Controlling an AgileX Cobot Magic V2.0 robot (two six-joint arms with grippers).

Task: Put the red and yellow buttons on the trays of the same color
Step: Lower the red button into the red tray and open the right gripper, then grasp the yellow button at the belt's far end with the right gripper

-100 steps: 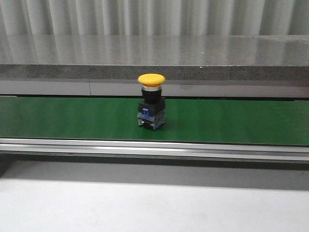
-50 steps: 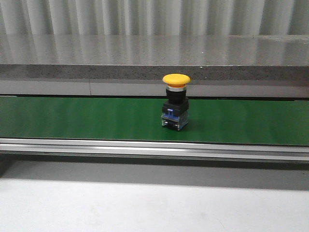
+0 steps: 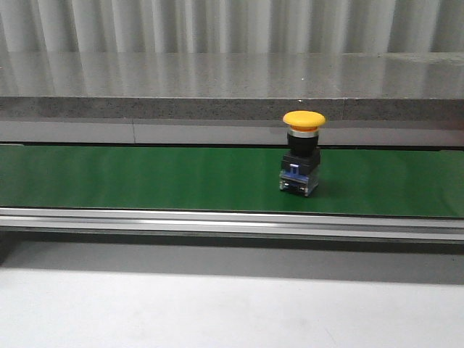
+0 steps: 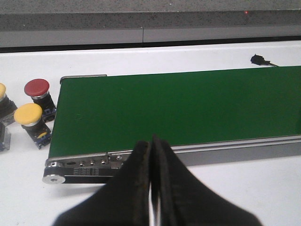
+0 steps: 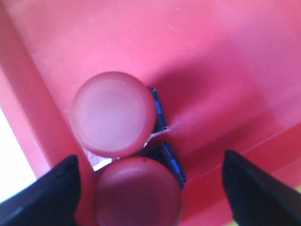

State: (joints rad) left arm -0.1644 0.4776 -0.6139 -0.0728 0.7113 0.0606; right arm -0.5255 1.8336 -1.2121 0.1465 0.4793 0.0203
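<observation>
A yellow button [image 3: 303, 120] on a black and blue base stands upright on the green belt [image 3: 130, 177], right of centre in the front view. My left gripper [image 4: 151, 142] is shut with nothing in it, just short of the belt's near rail. Off the belt's end, on the white table, stand a red button [image 4: 36, 88] and a yellow button [image 4: 28, 114]. My right gripper [image 5: 150, 188] is open over the red tray [image 5: 225, 56]. One red button [image 5: 138, 195] sits between its fingers, apart from both. A second red button [image 5: 113, 113] touches the first.
A grey stone ledge [image 3: 232, 87] runs behind the belt, and a metal rail [image 3: 232, 221] along its front. A small black plug [image 4: 257, 59] lies on the table beyond the belt. Another yellow button [image 4: 1, 92] shows at the picture's edge.
The yellow button has ridden the belt to the right, from the middle of the front view to right of centre. It stays upright.
</observation>
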